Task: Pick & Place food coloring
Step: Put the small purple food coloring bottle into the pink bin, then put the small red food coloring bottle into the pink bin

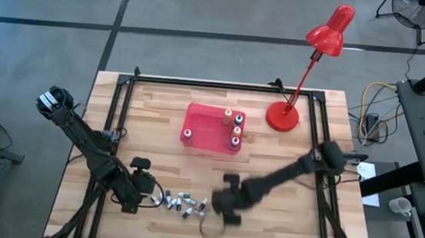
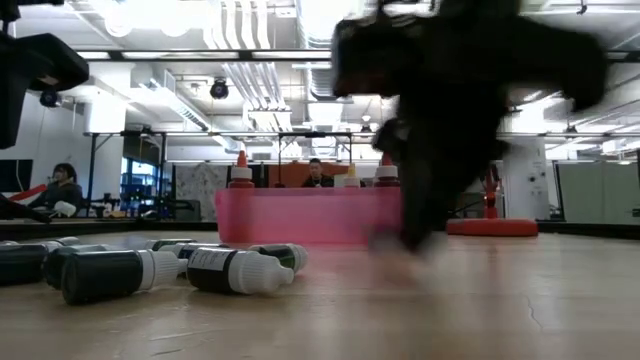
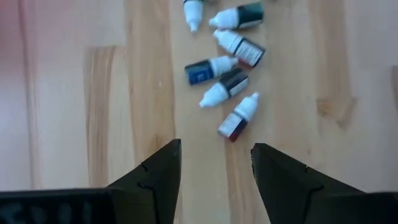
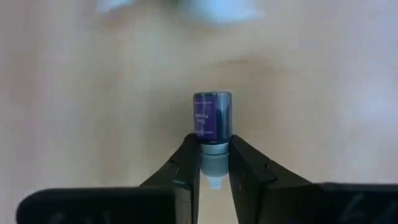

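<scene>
Right gripper [image 4: 214, 165] is clamped on a little purple-labelled food coloring bottle [image 4: 212, 118], pinching it by the cap end so the body sticks out free, probably easier to stand it in the red tray [image 1: 200, 133] at 12 o'clock. The left gripper [image 3: 216, 165] hangs with jaws apart, empty, over the loose bottles [image 1: 182, 203] lying around 6 o'clock on the table [image 1: 159, 107].

The wooden table [image 1: 159, 107] bears a red tray [image 1: 205, 128], a lamp [image 1: 282, 116] and loose bottles [image 1: 182, 203].
</scene>
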You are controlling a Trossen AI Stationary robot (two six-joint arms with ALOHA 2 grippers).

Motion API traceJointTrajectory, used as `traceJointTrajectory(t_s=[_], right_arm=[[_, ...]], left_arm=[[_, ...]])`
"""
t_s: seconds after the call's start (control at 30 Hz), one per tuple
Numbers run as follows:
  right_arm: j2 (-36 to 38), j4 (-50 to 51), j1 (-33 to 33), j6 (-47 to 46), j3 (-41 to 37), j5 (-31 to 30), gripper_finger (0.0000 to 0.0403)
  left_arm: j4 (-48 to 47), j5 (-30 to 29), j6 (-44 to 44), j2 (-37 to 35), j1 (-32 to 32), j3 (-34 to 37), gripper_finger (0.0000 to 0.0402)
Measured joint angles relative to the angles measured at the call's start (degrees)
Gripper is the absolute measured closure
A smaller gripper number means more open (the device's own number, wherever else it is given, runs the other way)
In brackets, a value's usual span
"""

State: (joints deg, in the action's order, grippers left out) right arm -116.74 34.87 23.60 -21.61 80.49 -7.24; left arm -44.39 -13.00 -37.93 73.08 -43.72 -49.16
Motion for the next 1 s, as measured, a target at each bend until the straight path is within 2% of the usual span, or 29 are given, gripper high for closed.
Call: traceJointTrajectory(t_s=[0.23,0.3,0.37,0.53,0.63,0.73,0.83,1.0], right_arm=[[15.15,1.66,-12.32,3.01,-0.68,-10.8,0.0357],[17.97,0.91,-16.61,5.15,-0.79,-11.83,0.0347],[20.07,0.54,-20.47,6.45,-0.79,-9.38,0.0314],[21.14,1.31,-27.52,2.38,-0.73,5.79,0.0213],[21.85,1.07,-29.08,-1.46,-0.43,7.02,0.0175],[22.2,1.66,-28.86,0.01,-0.37,6.85,0.0151],[22.02,3.59,-27.2,1.01,-0.53,6.7,0.014],[22.02,4.94,-25.08,1.93,-1.05,3.21,0.0137]], left_arm=[[-0.3,-0.09,-6.23,-0.02,0.0,2.6,0.0234],[0.52,-0.1,-8.16,-0.02,0.0,3.91,0.0234],[1.35,-0.1,-9.85,-0.02,0.0,5.07,0.0234],[6.84,-0.1,-11.86,-0.02,0.0,7.53,0.0234],[13.33,-0.1,-10.95,-0.02,0.0,8.85,0.0234],[19.37,0.16,-5.96,-0.02,0.0,10.2,0.0234],[21.32,0.24,-2.06,-0.02,0.0,11.39,0.0234],[21.6,1.77,1.74,-0.02,0.0,12.27,0.0234]])
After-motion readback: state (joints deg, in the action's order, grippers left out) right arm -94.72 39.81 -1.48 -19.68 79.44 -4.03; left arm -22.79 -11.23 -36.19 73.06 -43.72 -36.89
